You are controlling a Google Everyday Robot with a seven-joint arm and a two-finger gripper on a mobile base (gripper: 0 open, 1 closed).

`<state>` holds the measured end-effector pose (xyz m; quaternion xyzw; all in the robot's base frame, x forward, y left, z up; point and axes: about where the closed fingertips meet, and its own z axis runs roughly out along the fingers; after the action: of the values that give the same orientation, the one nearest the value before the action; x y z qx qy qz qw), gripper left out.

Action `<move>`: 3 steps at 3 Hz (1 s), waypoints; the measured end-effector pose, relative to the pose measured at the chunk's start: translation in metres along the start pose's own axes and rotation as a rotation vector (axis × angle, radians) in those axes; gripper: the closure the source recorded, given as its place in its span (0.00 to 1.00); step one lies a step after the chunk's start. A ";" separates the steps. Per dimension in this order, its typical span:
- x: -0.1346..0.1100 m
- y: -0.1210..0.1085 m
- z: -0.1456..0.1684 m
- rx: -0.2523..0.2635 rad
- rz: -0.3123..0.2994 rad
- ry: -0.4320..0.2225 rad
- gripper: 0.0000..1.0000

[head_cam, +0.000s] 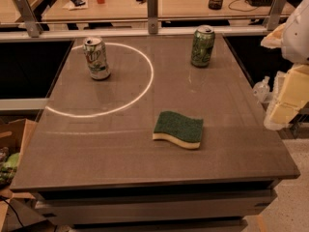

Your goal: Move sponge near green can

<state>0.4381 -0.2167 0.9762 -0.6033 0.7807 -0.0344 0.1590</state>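
Note:
The sponge (178, 129) lies flat on the brown table (120, 149), right of centre and toward the front, with its dark green scouring top up and its pale yellow foam edge showing. The green can (203, 46) stands upright at the back right of the table, with a mottled green pattern and a silver top. It is well behind the sponge, with bare table between them. My gripper (262, 89) hangs at the table's right edge, off to the right of the sponge and apart from both objects. My arm's white and yellowish parts (289, 86) fill the right border.
A mostly white can with green lettering (97, 58) stands at the back left, inside a bright ring of light (145, 88) on the tabletop. A metal rail (152, 19) runs along the far edge. A cardboard box (12, 149) sits on the floor at the left.

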 end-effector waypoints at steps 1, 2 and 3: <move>0.000 0.000 0.000 0.000 0.000 0.000 0.00; -0.001 0.006 0.003 -0.001 0.031 -0.026 0.00; -0.001 0.021 0.013 -0.001 0.062 -0.086 0.00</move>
<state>0.4224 -0.2078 0.9593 -0.5801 0.7914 -0.0029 0.1930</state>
